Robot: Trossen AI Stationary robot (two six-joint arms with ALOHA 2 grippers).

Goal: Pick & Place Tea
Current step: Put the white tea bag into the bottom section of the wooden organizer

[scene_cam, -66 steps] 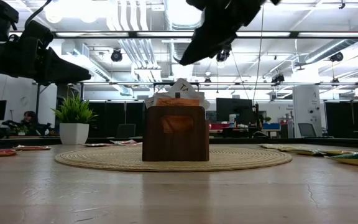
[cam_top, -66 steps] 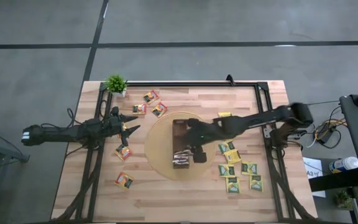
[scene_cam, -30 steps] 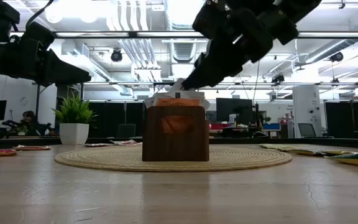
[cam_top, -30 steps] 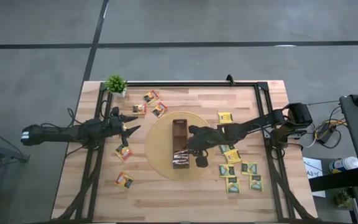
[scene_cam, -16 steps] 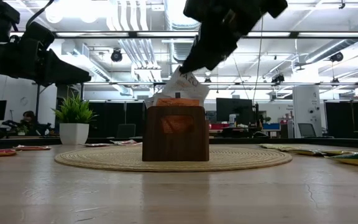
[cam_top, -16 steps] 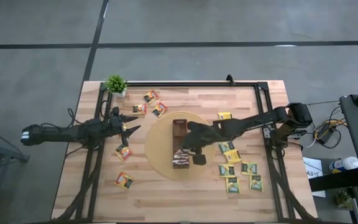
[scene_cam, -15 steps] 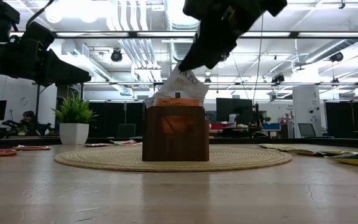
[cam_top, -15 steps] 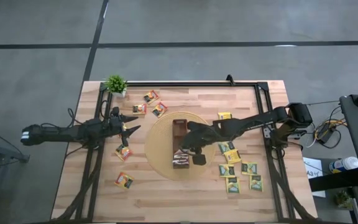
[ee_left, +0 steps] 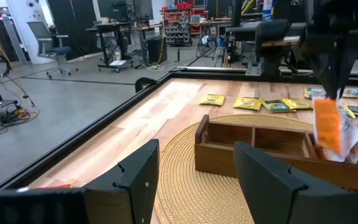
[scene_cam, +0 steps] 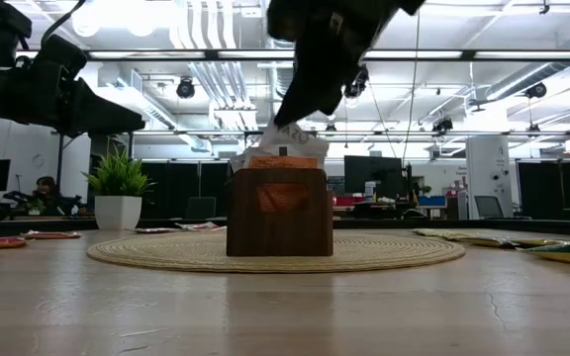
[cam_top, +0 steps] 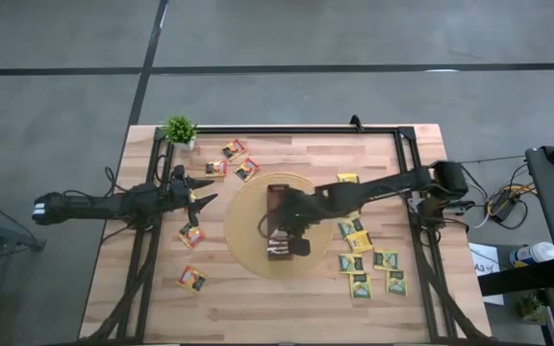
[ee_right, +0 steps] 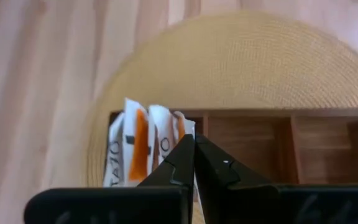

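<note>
- The right gripper (cam_top: 279, 229) hangs over one end of a long wooden box (cam_top: 279, 204). Its jaws are pressed together, pinching the top edge of one orange-and-white sachet (ee_left: 326, 124).
- The held sachet hangs straight below the jaws, tilted, with its lower part among the standing sachets (ee_right: 143, 142) packed in the end compartment under the jaws.
- The left gripper (cam_top: 203, 200) hovers off to the side of the box, well apart from it, with its jaws spread wide and nothing between them.
- The box lies on a round woven mat (cam_top: 243, 226). The mat rim runs all round the right jaws, and bare wood lies between that rim and the left jaws.
- The table (cam_top: 287, 308) is pale wood. Black frame rails (cam_top: 142, 259) run along its two sides and far edge. A wide bare strip lies along its near edge.
- Five orange loose sachets (cam_top: 192, 235) lie flat near the left jaws: three beyond them towards a small potted plant (cam_top: 179, 130), and two nearer the front edge.
- About seven yellow and green-and-yellow sachets (cam_top: 360, 241) lie flat on the far side of the right jaws from the left arm, clustered close together.
- The white sachets under the right jaws carry dark lettering that I cannot read.
</note>
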